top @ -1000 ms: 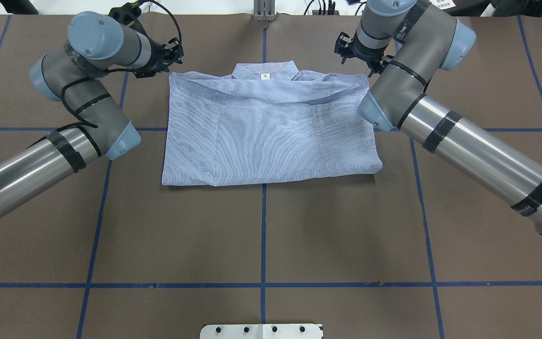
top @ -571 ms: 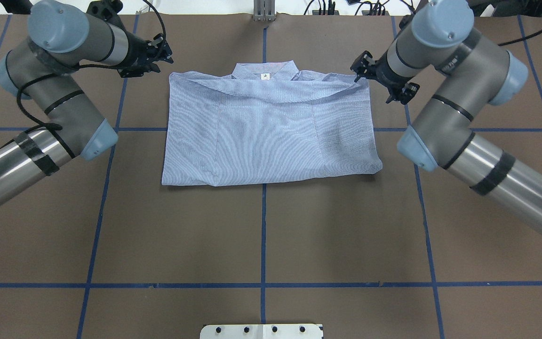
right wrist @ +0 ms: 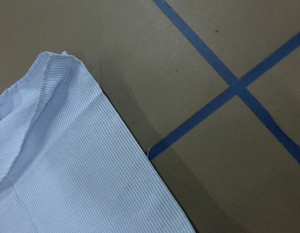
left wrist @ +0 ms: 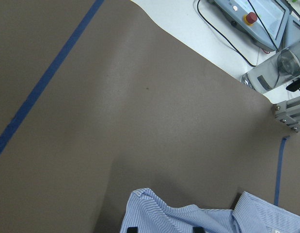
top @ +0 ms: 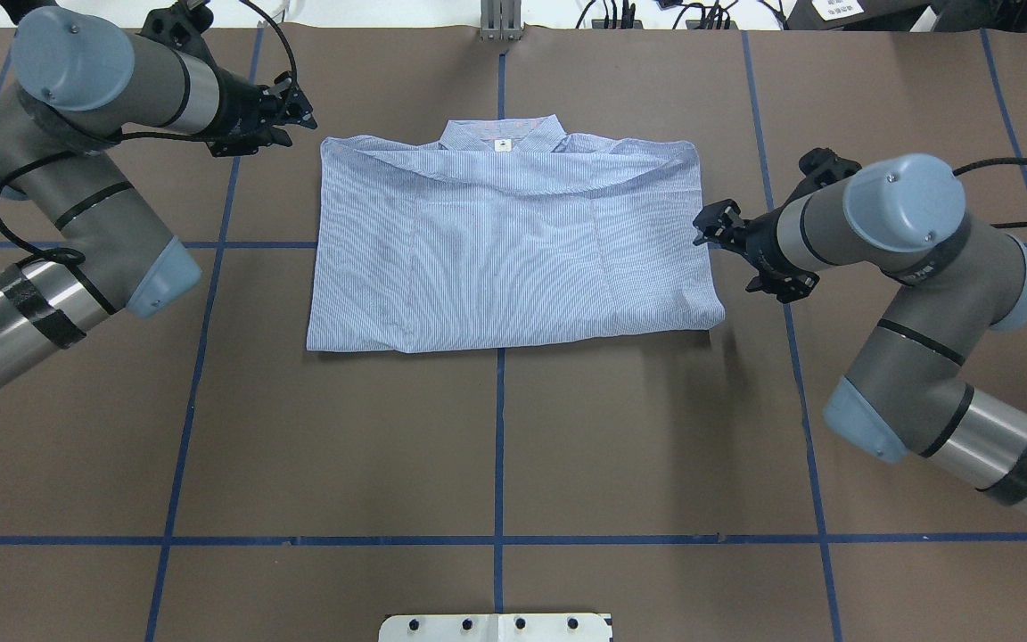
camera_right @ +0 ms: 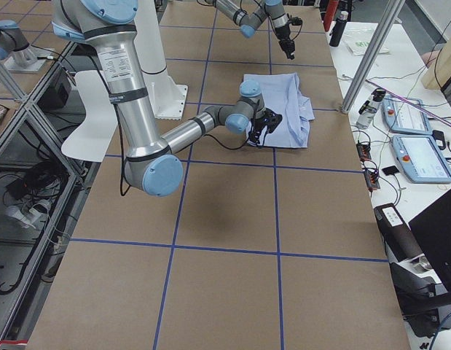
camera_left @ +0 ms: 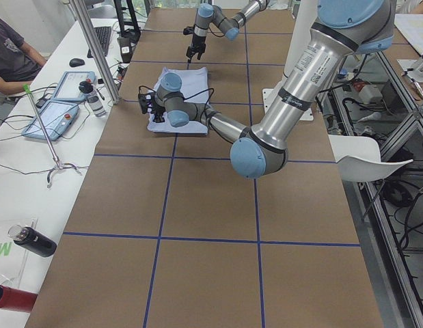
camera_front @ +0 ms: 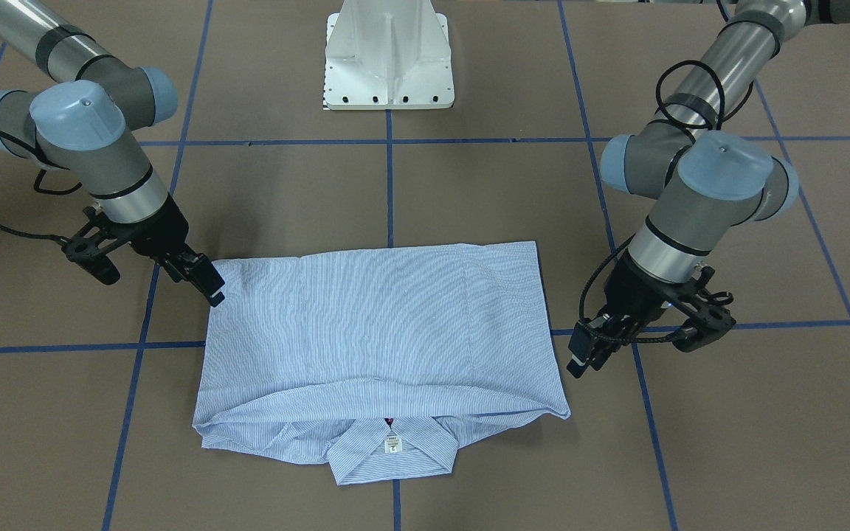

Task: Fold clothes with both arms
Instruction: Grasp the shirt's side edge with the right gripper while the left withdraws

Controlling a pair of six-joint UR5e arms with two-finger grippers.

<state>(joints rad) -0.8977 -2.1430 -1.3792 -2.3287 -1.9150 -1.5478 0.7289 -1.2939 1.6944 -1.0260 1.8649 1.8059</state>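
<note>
You had the shirt (top: 513, 250) flat on the worktop (top: 496, 446), collar at the side far from the robot — the left end effector (top: 301, 112) hung just off its far left corner, the right end effector (top: 702, 230) at its right edge.

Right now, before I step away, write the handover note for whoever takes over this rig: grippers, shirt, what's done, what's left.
Left gripper: open and empty, just off the shirt's collar-side left corner, not touching it.
Right gripper: looks open, empty, close beside the shirt's right edge.
Shirt: flat on the table, folded into a rectangle, collar on the side away from the robot, neck label showing.
Done: sleeves are folded in out of sight; neither arm holds cloth.
Left: probably one more fold to make it compact; both grippers would have to grasp an edge first.
</note>
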